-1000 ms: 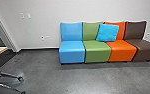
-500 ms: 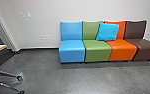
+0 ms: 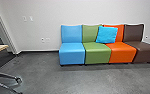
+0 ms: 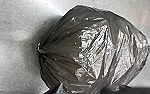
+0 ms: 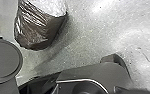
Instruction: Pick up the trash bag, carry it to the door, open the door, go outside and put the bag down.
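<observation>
Jaws: can't tell, either arm. Trash bag (image 4: 91, 50) bulging. Head view shifted, coloured seats (image 3: 97, 53) now lower.

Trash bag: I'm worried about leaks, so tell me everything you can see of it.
The trash bag is dark brown, thin-looking, glossy plastic, bulging, with creases fanning from a gathered tip and glare on its side. Both wrist views show it against the grey floor. No tear shows; whether it hangs or rests, and what touches it, I cannot tell.

So the right wrist is hanging pretty near the robot's own dark bodywork (image 5: 91, 71), round grey cover (image 5: 3, 60) and all. Honestly can't tell how either arm's bent.
</observation>
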